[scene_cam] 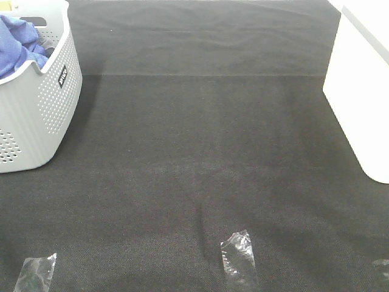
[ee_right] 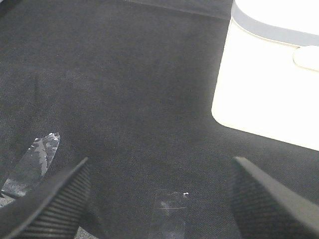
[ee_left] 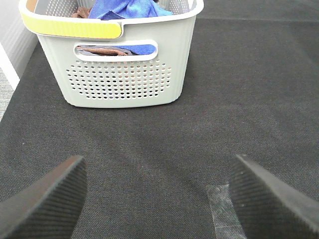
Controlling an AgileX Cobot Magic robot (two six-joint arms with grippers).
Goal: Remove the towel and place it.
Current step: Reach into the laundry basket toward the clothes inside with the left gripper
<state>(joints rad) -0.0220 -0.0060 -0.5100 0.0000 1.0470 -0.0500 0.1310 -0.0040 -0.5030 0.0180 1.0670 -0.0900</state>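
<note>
The blue towel (scene_cam: pixel 18 45) lies bunched inside the grey perforated basket (scene_cam: pixel 42 109) at the far left of the table; in the left wrist view the towel (ee_left: pixel 127 7) pokes above the rim of the basket (ee_left: pixel 119 79). My left gripper (ee_left: pixel 157 199) hovers open over the dark mat, well short of the basket, with nothing between its fingers. My right gripper (ee_right: pixel 159 199) is also open and empty, above the mat beside the white bin (ee_right: pixel 269 84). Neither gripper shows in the exterior high view.
A white bin (scene_cam: pixel 361 91) stands at the right edge. Clear tape strips (scene_cam: pixel 239 258) lie on the black mat (scene_cam: pixel 200 152) near the front, with another tape strip (scene_cam: pixel 35 272) at the front left. A brownish cloth (ee_left: pixel 107 51) shows through the basket's handle slot.
</note>
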